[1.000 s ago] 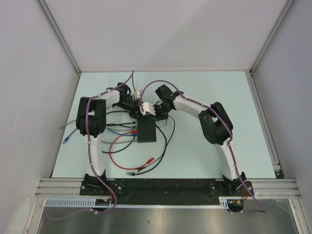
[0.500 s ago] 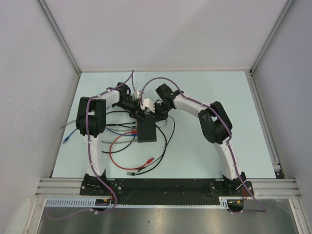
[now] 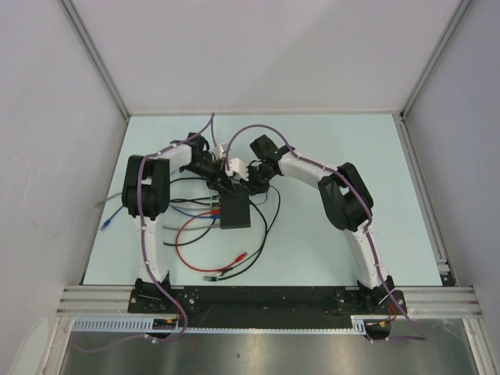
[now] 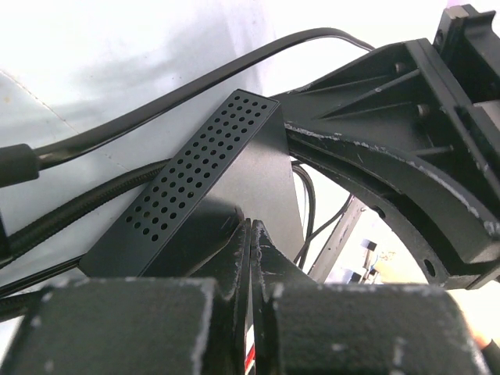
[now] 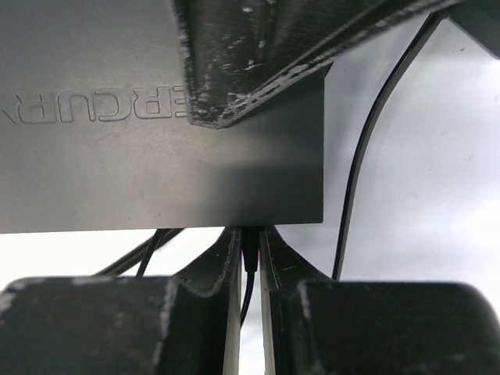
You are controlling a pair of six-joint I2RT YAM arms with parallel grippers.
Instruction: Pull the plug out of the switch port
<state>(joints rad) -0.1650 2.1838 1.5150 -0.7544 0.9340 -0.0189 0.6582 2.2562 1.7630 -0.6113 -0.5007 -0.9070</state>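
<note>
Evidently the right jaws are pinched nearly closed on the thin black plug (image 5: 250, 256) at the edge of the switch (image 3: 234, 212), which lies mid bench (image 3: 312, 250). The left jaws, pressed together and empty, sit over its top, probably to pin it for the pull.

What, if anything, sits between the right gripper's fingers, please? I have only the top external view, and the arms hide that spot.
Observer: The right wrist view shows the right gripper closed on a thin black plug, right where it meets the near edge of the switch.
Operator: Thank you. How does the left gripper stand?
Observer: In the left wrist view the left gripper is shut, fingers together. Its tips appear to rest on the switch's flat top, beside the perforated side.
</note>
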